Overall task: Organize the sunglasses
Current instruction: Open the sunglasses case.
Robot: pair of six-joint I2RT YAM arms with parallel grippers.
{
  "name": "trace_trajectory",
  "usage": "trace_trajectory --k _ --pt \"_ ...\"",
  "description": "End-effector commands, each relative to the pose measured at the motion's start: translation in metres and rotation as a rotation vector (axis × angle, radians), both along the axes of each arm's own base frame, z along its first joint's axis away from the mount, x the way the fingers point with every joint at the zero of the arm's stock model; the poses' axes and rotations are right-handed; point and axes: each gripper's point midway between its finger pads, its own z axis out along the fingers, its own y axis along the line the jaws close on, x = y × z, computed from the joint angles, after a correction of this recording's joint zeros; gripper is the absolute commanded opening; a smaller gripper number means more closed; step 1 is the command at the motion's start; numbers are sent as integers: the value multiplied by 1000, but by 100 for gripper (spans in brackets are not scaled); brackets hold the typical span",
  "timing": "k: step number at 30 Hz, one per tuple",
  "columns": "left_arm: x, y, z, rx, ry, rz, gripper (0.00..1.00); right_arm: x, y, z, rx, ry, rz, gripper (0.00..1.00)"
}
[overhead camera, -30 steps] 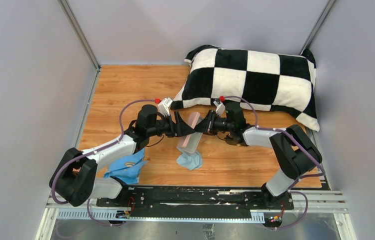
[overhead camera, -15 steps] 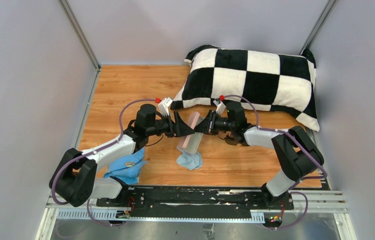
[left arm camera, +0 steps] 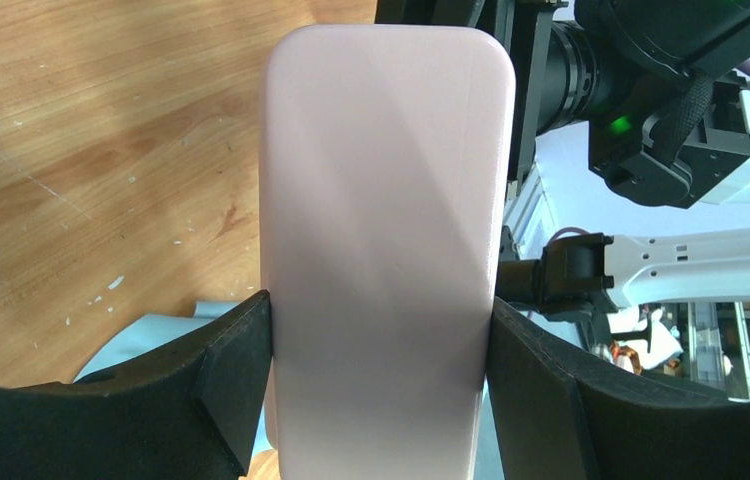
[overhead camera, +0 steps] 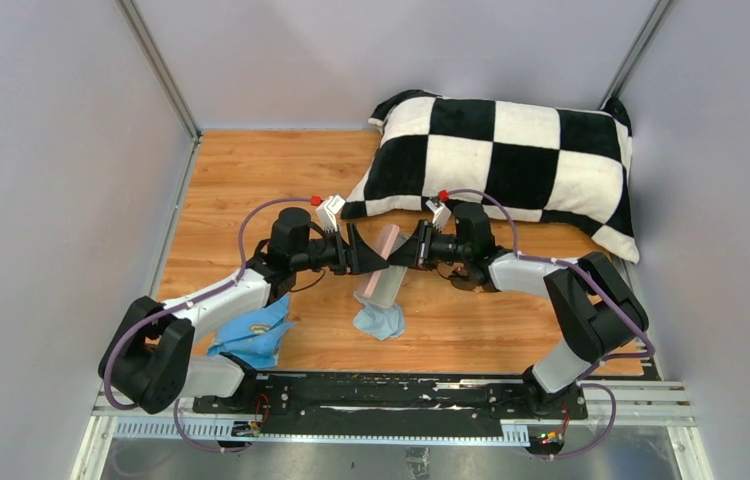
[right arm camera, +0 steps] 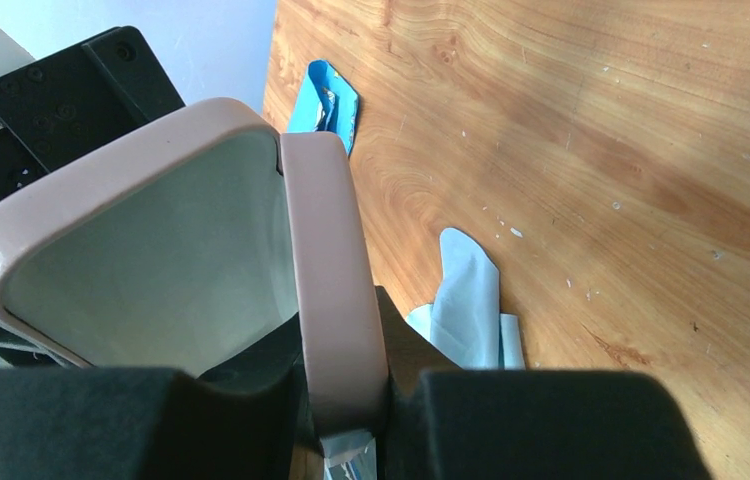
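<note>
Left tool: the left tool (overhead camera: pixel 369 256) is spread wide and clamped across the width of the pink case (overhead camera: pixel 383 268), one finger on each long side.
Pink case: held in the air between the two arms, over the middle of the counter (overhead camera: pixel 251 180), with its lid parted from its body. The pale lining that shows holds nothing.
Right tool: the right tool (overhead camera: pixel 406 250) is drawn narrow and pinches the rim of one half of the case from the right.
Sunglasses: the sunglasses (overhead camera: pixel 464 284) seem to be the small dark, brownish shape on the counter just under the right forearm, right of the case. It is too small to be sure, and neither wrist view shows them.
Step in hand: I judge this to be opening the case, the left arm steadying the body while the right works the lid.
Next move: likely to bring the case down open and free the right tool for the glasses. The left grip should hold firm, and thin temples call for a light pinch.
Count, left to right: one blue cloth (overhead camera: pixel 251 338) by the left arm's base; one pink case; one light-blue cloth (overhead camera: pixel 379 323) below the case; one pair of glasses, if read rightly; one checked pillow (overhead camera: pixel 511 160) at the far right; two arms.
</note>
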Motion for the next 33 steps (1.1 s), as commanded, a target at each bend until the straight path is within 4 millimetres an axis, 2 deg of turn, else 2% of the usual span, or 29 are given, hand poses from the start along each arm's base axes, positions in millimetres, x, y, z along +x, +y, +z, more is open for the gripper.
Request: trace_trajectory --k 1,13,18,23,25,28,33 --pt "29 16 16 -6 -103 105 0 -11 -15 -14 -50 13 38 0" --pt "23 13 24 -24 -120 62 0 -16 -21 -14 -44 -2 65 0" --pt "23 10 19 -22 -103 45 0 -13 -21 -12 -42 -4 61 0" --pt "23 11 23 -27 -108 49 1 -3 -20 -11 -53 22 15 0" --pt "22 12 30 -28 -125 54 10 2 -21 -13 -69 33 -8 0" --pt "24 21 39 28 -146 93 17 15 -19 -11 -80 36 -36 0" --pt "28 40 51 142 -185 160 18 40 -13 -6 -84 25 -80 0"
